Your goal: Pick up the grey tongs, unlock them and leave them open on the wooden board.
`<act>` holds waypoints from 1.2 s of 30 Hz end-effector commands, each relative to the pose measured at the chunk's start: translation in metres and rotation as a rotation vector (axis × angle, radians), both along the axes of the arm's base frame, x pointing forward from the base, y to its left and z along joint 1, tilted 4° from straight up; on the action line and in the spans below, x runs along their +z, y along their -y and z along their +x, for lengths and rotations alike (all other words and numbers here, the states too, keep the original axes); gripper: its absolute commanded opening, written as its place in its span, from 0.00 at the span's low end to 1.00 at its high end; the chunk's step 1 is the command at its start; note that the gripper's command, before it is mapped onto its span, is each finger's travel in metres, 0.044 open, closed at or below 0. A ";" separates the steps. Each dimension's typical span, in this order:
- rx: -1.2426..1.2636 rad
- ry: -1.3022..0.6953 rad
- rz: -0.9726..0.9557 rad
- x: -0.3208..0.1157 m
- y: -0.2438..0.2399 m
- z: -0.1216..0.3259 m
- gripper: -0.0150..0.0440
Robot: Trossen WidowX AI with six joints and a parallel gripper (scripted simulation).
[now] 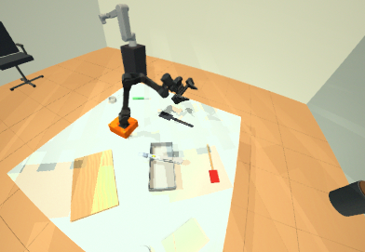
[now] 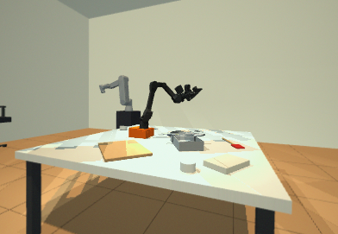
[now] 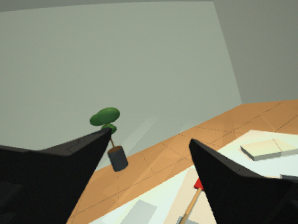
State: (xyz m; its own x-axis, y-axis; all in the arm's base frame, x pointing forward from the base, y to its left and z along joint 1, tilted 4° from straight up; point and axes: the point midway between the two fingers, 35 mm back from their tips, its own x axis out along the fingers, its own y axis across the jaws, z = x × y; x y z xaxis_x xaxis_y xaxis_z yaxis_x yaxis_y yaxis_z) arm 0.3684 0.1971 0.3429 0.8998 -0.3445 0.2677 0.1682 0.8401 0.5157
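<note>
1. Your gripper (image 1: 190, 86) hangs high above the table (image 1: 130, 211), fingers spread wide with nothing between them; in the wrist view the two dark, tapering fingers frame wall, floor, a potted plant and part of the table.
2. The grey tongs (image 1: 160, 157) lie across the roasting tin (image 1: 161, 178), near its 12 o'clock end in the top view, slim, pale and metallic-looking. You cannot tell from these frames whether their arms are closed.
3. The tin is a shallow grey rectangular tray with raised walls, near the table's centre.
4. The wooden board (image 1: 93, 184), flat, rectangular and light-grained, sits at the tin's 9 o'clock, well apart.
5. A spatula (image 1: 212, 166) with a wooden handle and a red square blade lies at the tin's 3 o'clock.
6. The arm's orange block base (image 1: 123, 127) stands at the tin's 11 o'clock.
</note>
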 end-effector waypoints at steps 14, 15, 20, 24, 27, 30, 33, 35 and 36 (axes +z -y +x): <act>0.070 -0.160 0.441 -0.086 0.068 0.080 0.69; 0.062 -0.177 0.484 -0.093 0.075 0.083 0.69; 0.013 -0.232 0.649 -0.122 0.102 0.089 0.69; -0.052 -0.270 0.795 -0.146 0.125 0.089 0.69; -0.116 -0.293 0.911 -0.164 0.143 0.085 0.69; -0.195 -0.308 1.030 -0.181 0.162 0.079 0.69; -0.289 -0.313 1.151 -0.199 0.180 0.069 0.69; -0.360 -0.310 1.232 -0.210 0.192 0.061 0.69; -0.398 -0.307 1.272 -0.215 0.198 0.056 0.69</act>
State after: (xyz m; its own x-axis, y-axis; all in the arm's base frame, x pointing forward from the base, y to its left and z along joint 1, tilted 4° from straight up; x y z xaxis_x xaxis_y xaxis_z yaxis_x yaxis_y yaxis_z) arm 0.4512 0.0457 0.1725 0.8153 -0.4144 -0.4045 0.4678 0.0596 0.8818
